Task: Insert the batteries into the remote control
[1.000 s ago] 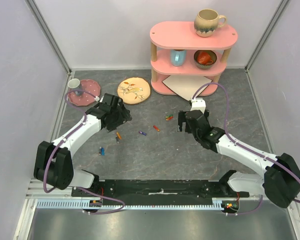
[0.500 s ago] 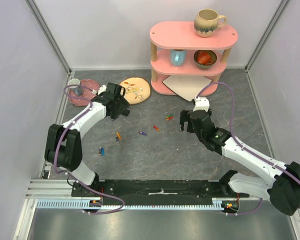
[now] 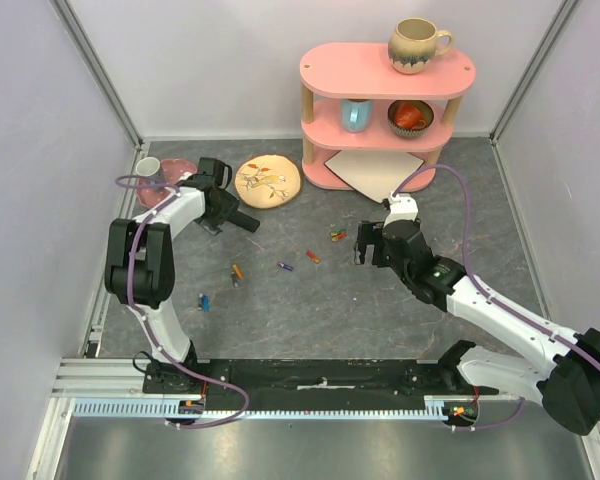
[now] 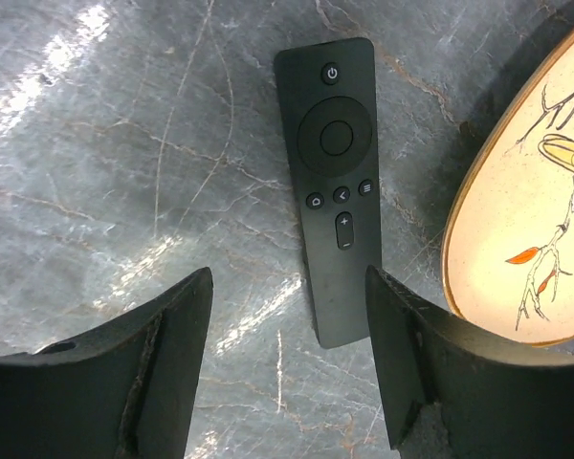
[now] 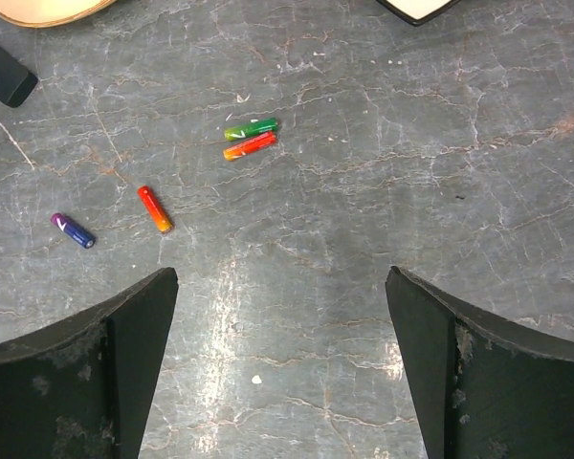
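The remote control (image 4: pixel 333 191) is a slim black bar lying button-side up on the grey table, next to a beige plate. My left gripper (image 4: pixel 289 279) is open over its near end, with the right finger (image 4: pixel 402 354) close beside the remote's edge. From above, the remote control (image 3: pixel 246 222) pokes out from under the left gripper (image 3: pixel 230 212). Several batteries lie loose: a green one (image 5: pixel 252 126) and a red one (image 5: pixel 250 145) side by side, a red-orange one (image 5: pixel 155 208), a purple one (image 5: pixel 73 230). My right gripper (image 5: pixel 282 277) hangs open and empty just short of them.
An orange battery (image 3: pixel 237 271) and a blue one (image 3: pixel 204 302) lie nearer the left arm. A beige painted plate (image 3: pixel 268 182), a pink plate (image 3: pixel 170 187) with a white cup (image 3: pixel 147 166), and a pink shelf (image 3: pixel 385 70) with crockery stand at the back. A beige board (image 3: pixel 375 172) lies under the shelf.
My left arm has swung left and toward the back, from near the orange battery to the remote beside the beige plate, and its jaws have narrowed a little. The right gripper has barely shifted.
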